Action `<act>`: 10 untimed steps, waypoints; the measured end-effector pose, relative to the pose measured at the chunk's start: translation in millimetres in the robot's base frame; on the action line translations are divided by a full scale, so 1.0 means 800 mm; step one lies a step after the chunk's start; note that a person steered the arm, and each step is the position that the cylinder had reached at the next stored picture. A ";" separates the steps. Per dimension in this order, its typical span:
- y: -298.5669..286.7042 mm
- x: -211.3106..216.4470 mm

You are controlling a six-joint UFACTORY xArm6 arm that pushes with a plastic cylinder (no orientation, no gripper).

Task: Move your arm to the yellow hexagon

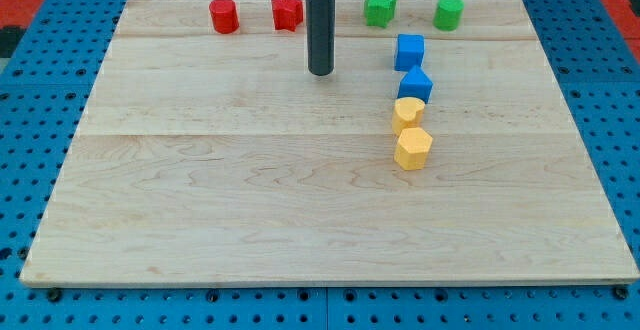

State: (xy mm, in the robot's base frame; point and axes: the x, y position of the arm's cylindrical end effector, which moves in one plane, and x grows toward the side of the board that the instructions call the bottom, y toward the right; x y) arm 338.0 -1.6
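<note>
The yellow hexagon [413,148] lies on the wooden board [250,200], right of the middle. A second yellow block [407,113], of rounded shape, sits just above it and touches it. My tip [320,72] rests on the board near the view's top centre, well to the left of and above the yellow hexagon. It touches no block.
A blue cube [409,51] and a blue block [415,84] stand in a column above the yellow pair. Along the top edge are a red cylinder [224,15], a red star [287,11], a green star [379,7] and a green cylinder [448,12].
</note>
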 end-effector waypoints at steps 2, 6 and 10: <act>0.021 -0.001; 0.016 -0.004; 0.007 -0.004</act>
State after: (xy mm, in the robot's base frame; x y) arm 334.8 4.2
